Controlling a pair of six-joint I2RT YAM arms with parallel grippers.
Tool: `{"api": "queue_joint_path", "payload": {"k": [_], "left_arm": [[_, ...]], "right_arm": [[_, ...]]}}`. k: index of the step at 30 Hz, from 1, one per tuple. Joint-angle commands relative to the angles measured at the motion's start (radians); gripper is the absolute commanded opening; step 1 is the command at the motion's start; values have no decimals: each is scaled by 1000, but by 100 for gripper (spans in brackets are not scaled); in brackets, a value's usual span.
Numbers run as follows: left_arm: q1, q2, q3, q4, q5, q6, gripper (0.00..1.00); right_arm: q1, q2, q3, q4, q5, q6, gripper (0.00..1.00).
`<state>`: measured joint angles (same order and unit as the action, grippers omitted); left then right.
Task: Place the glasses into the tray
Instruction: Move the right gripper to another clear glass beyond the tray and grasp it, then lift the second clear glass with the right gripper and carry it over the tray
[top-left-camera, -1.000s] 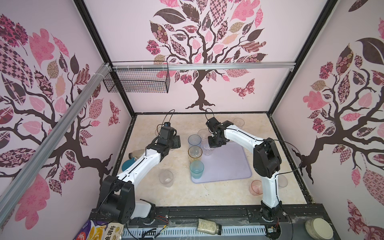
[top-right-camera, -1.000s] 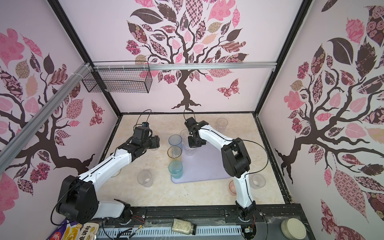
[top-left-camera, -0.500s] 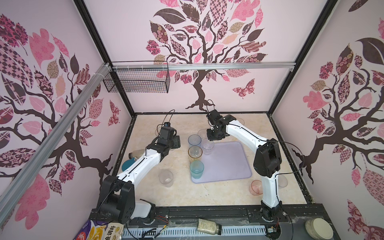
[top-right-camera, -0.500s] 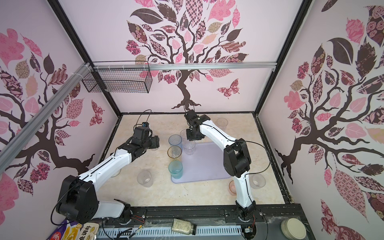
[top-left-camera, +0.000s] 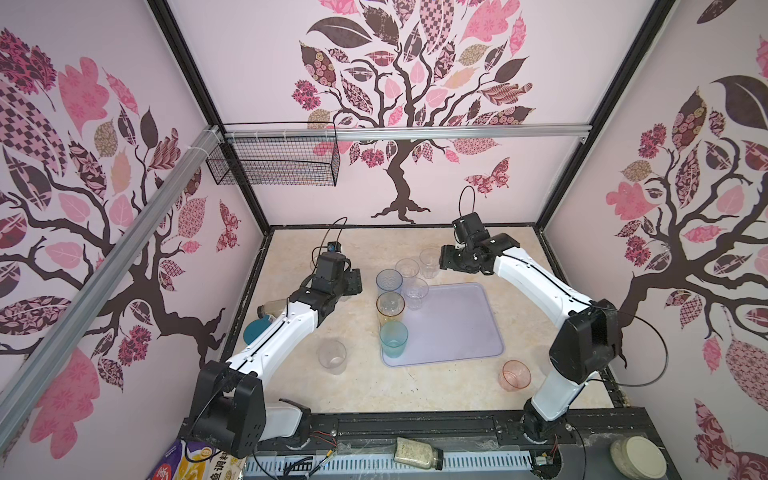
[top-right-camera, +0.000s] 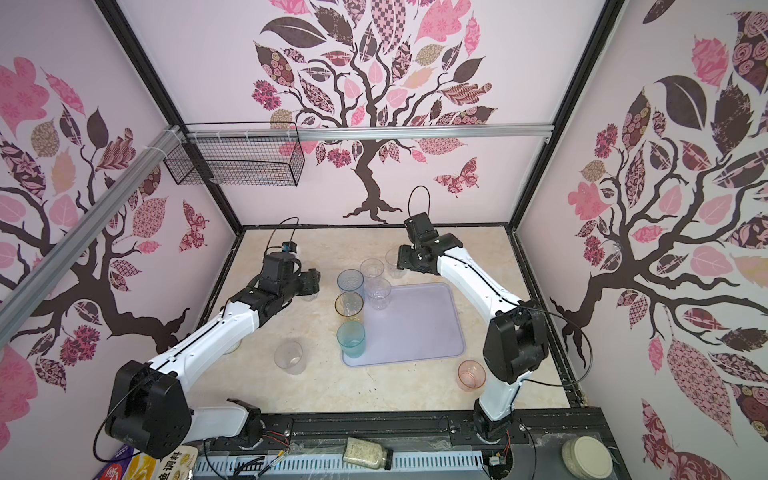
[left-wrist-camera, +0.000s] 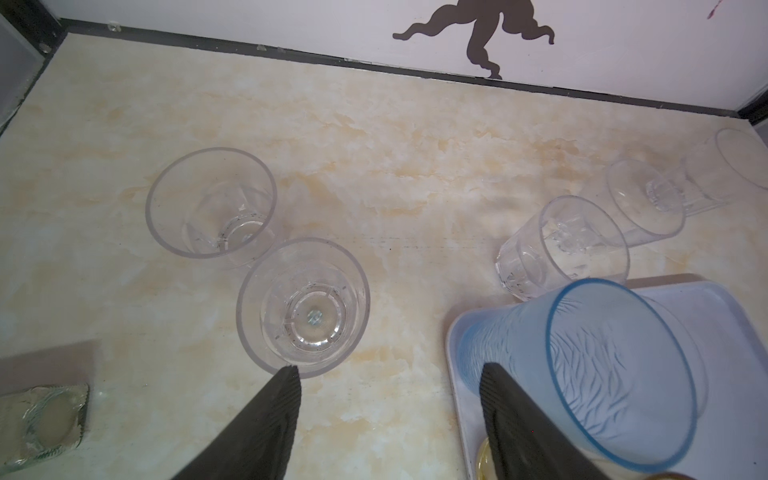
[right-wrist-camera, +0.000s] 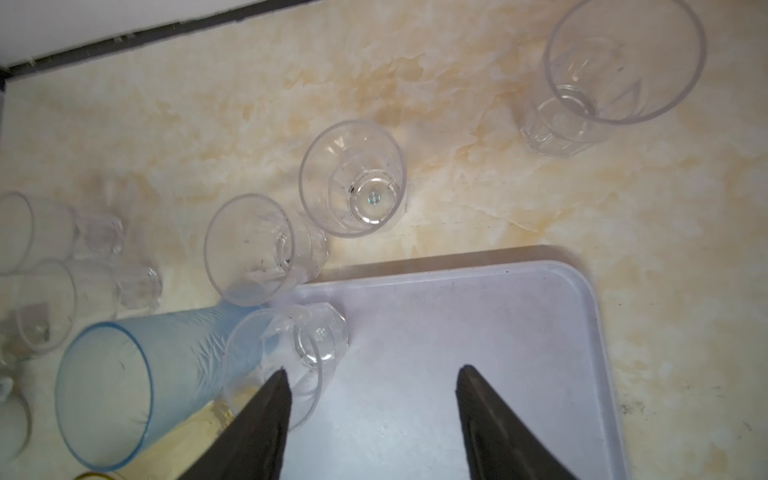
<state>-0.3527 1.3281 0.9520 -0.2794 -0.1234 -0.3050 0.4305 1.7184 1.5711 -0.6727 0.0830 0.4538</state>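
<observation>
Release completed: the right end effector (right-wrist-camera: 372, 370) stands spread and empty, drawn back from the tray's far corner.
The short clear faceted tumbler (right-wrist-camera: 320, 340) it pinched a second ago now rests upright inside the large pale lavender plastic tray (top-left-camera: 457, 332), just beside the tall blue-grey tumbler (top-left-camera: 389, 282). The left end effector (left-wrist-camera: 390, 368) hovers spread, unchanged, near two clear tumblers (left-wrist-camera: 303, 307) on the marbled desk (top-left-camera: 353, 395). Judgement: one more glass delivered; several clear ones and the pink tumbler (top-left-camera: 514, 374) remain outside.
</observation>
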Motion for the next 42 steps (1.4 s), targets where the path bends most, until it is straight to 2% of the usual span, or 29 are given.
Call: {"api": "queue_joint_path", "payload": {"k": [1,5,10,15,29,35,38,42], "left_arm": [[-5,-21,49,-19,50,25,72],[-17,-23,48,-37,29,66,72],[-21,-32,-30,12,-11,81,72],[-21,-29,-70,59,-6,90,72],[-21,-18,-79,55,-25,117,71],[-22,-17,-79,56,-39,128,71],[-22,-11,-78,59,-30,126,71],[-22,-14,-79,59,-27,124,71]], "right_arm": [[-21,-20,0,63,88,48,73],[-68,2,3,79,39,95,74],[-174,36,-35,175,-122,168,70],[-177,160,29,178,-220,186,64],[-138,460,278,72,-262,120,59],[-134,530,320,41,-251,112,50],[-133,534,307,48,-250,109,41],[-133,510,296,56,-240,103,24]]}}
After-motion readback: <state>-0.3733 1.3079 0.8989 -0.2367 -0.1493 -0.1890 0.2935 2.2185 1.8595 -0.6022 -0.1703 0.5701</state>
